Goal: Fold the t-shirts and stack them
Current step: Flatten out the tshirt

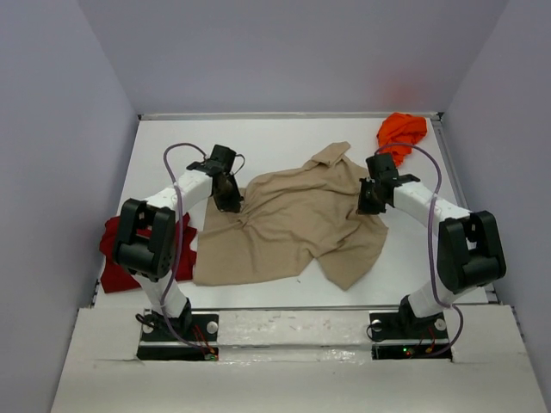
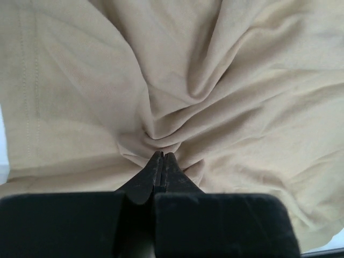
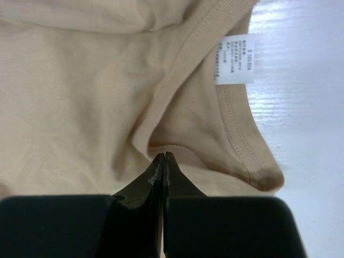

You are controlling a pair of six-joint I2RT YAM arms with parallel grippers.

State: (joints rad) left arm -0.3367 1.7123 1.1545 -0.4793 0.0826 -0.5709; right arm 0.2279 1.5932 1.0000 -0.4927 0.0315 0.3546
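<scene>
While left pincer (image 2: 163, 157) and right pincer (image 3: 164, 156) hover empty above it, the tan t-shirt (image 1: 284, 225) lies rumpled.

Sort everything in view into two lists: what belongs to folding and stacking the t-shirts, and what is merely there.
Part of the job:
tan t-shirt, spread mid-table
dark red t-shirt, at the left edge
orange t-shirt, far right corner
left gripper and right gripper, both shut empty above the tan t-shirt

Merely there:
white table
grey enclosure walls
</scene>
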